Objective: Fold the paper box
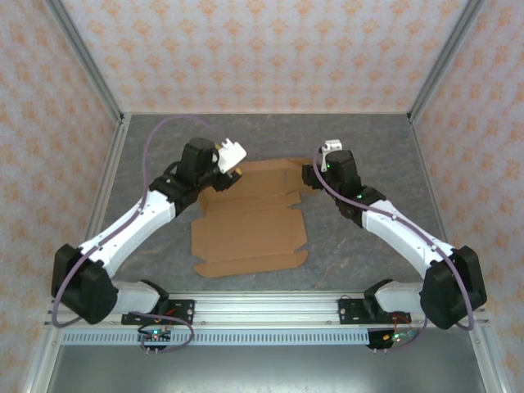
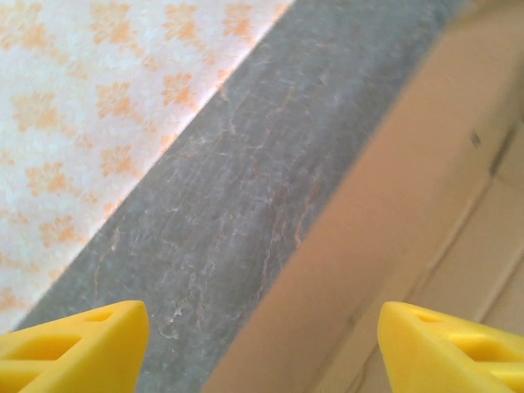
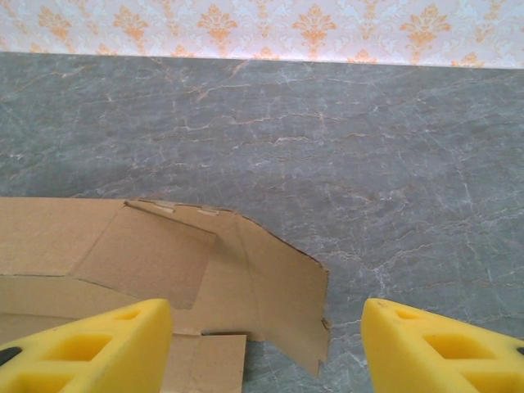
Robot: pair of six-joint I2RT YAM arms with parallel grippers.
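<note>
While the paper box (image 1: 250, 221) lies flat and unfolded in the middle of the gray table (image 1: 270, 135), the left gripper (image 2: 262, 348) hangs over its upper left edge, fingers wide apart. The right gripper (image 3: 266, 348) hangs over the upper right flap, fingers also apart, holding nothing.

Matt brown cardboard on a dull grey tabletop.
The paper box (image 1: 250, 221) under me is plain uncoated cardboard, matt, with rough cut edges and pressed score lines. The table (image 1: 368, 254) is grey and veined like stone, without shine. The fingers (image 2: 74, 348) of my left gripper (image 2: 262, 327) and right gripper (image 3: 266, 327) are matt yellow plastic. My arm shells (image 1: 139, 221) are smooth white plastic, the rail (image 1: 262, 307) bare ribbed metal.
</note>
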